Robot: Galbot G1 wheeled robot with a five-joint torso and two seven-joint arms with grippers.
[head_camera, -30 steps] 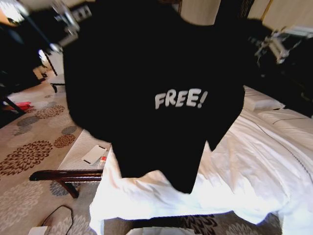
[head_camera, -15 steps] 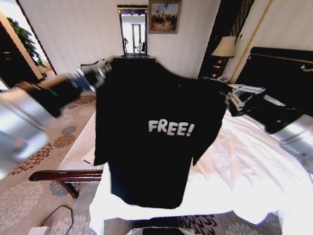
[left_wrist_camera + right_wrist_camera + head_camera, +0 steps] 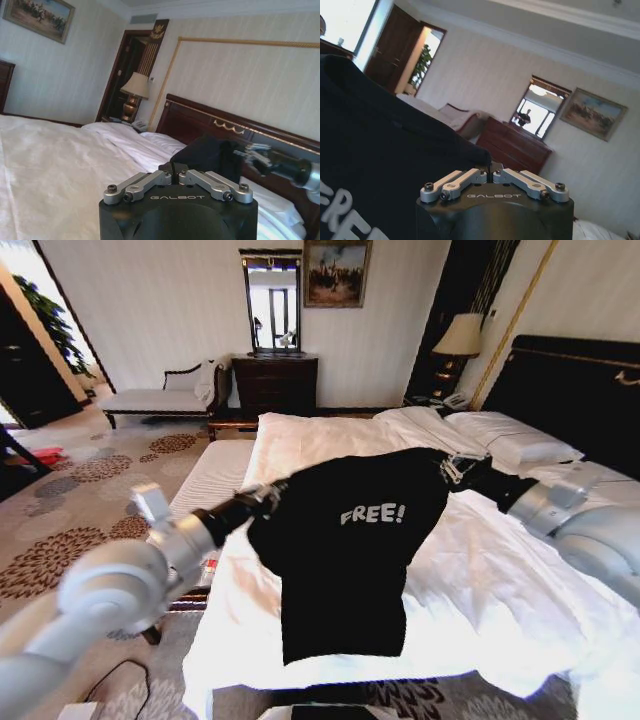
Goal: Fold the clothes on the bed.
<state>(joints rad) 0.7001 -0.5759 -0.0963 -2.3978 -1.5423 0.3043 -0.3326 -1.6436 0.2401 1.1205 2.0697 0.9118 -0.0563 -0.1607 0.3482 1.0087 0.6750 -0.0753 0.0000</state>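
T-shirt (image 3: 345,550) stretched between left gripper (image 3: 268,494), right gripper (image 3: 452,469)

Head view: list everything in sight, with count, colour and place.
T-shirt: one, black, white "FREE!" lettering, held stretched over the bed.
Bed: one, white linen, dark headboard, centre and right.
Pillows: several, white, by the headboard.
Bench: one, white cushion, left of the bed.
Chaise: one, pale, far left wall.
Dresser: one, dark wood, far wall.
Mirror: one, above the dresser.
Painting: one, far wall.
Lamp: one, beige shade, beside the headboard.
Left gripper: jaws shut on one shoulder.
Right gripper: jaws shut on the other shoulder.
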